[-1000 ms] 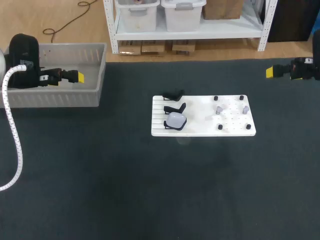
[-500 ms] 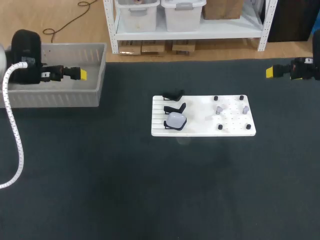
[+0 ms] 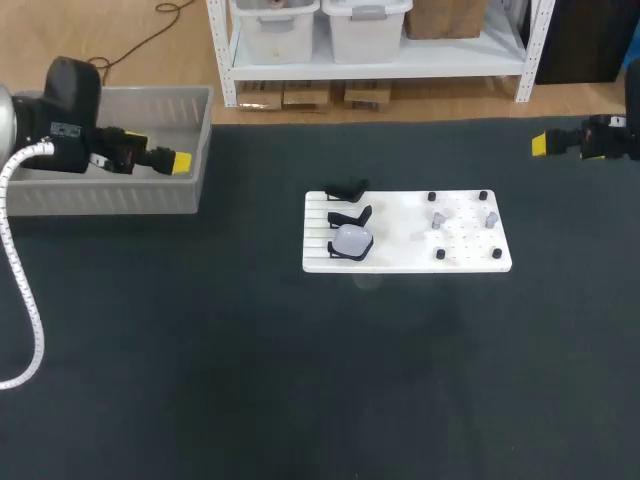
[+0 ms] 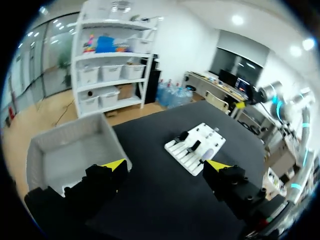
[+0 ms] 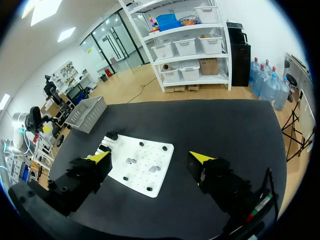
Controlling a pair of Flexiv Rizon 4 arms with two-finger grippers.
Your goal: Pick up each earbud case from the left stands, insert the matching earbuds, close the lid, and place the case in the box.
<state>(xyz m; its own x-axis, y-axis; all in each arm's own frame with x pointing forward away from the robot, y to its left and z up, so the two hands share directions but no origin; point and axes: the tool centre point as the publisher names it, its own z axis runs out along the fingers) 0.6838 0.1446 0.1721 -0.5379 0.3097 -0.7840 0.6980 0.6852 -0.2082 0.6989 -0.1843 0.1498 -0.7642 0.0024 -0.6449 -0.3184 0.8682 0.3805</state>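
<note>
Tabletop (image 3: 300,380) of dark cloth carried a grey box (image 3: 110,195) at ten o'clock and a white board (image 3: 400,250) just past centre toward one o'clock. Inside the box the left wrist view showed plain grey floor. The left end effector (image 4: 165,165) hung over the box's three o'clock end, its yellow-tipped fingers set well apart with nothing between them.

Three black stands (image 3: 347,188) stood in a row along the board's nine o'clock side. The stand nearest six o'clock held a white earbud case (image 3: 352,240), its lid down as far as could be told. On the board's three o'clock half two small grey earbuds (image 3: 438,220) sat apart from each other among four black pegs (image 3: 440,254).

The right end effector (image 5: 151,157) hovered at the tabletop's two o'clock edge, well apart from the board, its fingers spread wide and holding nothing.
</note>
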